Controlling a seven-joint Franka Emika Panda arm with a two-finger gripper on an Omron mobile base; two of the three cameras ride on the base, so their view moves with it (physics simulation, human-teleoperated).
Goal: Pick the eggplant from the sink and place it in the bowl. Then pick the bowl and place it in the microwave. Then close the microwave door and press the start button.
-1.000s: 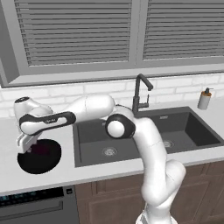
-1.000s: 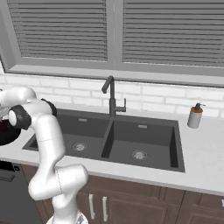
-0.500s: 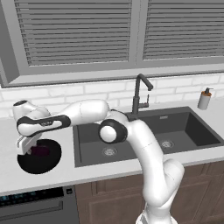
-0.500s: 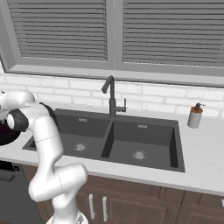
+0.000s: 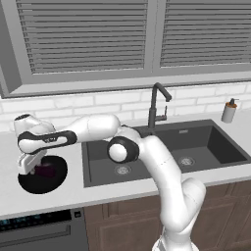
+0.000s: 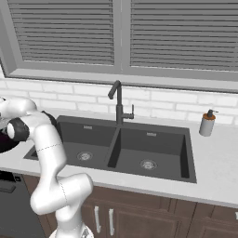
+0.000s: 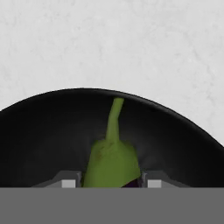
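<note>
The black bowl point(image 5: 55, 179) sits on the counter to the left of the sink point(image 5: 162, 147). My gripper point(image 5: 32, 165) hangs low over the bowl's left half, shut on the eggplant point(image 5: 45, 170), a dark purple piece inside the bowl. In the hand view the eggplant point(image 7: 112, 159) shows its green stem cap pointing away from me, pressed between the two fingertips point(image 7: 68, 182), with the bowl's wall point(image 7: 43, 131) curving behind it. From the right base view, a sliver of the bowl point(image 6: 5, 142) shows at the left edge beside the sink point(image 6: 130, 148). The microwave is out of view.
A dark faucet point(image 5: 156, 105) rises behind the sink divider. A soap dispenser point(image 5: 228, 112) stands on the counter at the far right. An appliance's control panel point(image 5: 34, 221) sits under the counter below the bowl. Brick backsplash and window blinds close off the back.
The hand has shifted slightly left and settled a little lower over the bowl, with the eggplant still between its fingers. Nothing else has moved except the bowl, which has also shifted slightly left.
</note>
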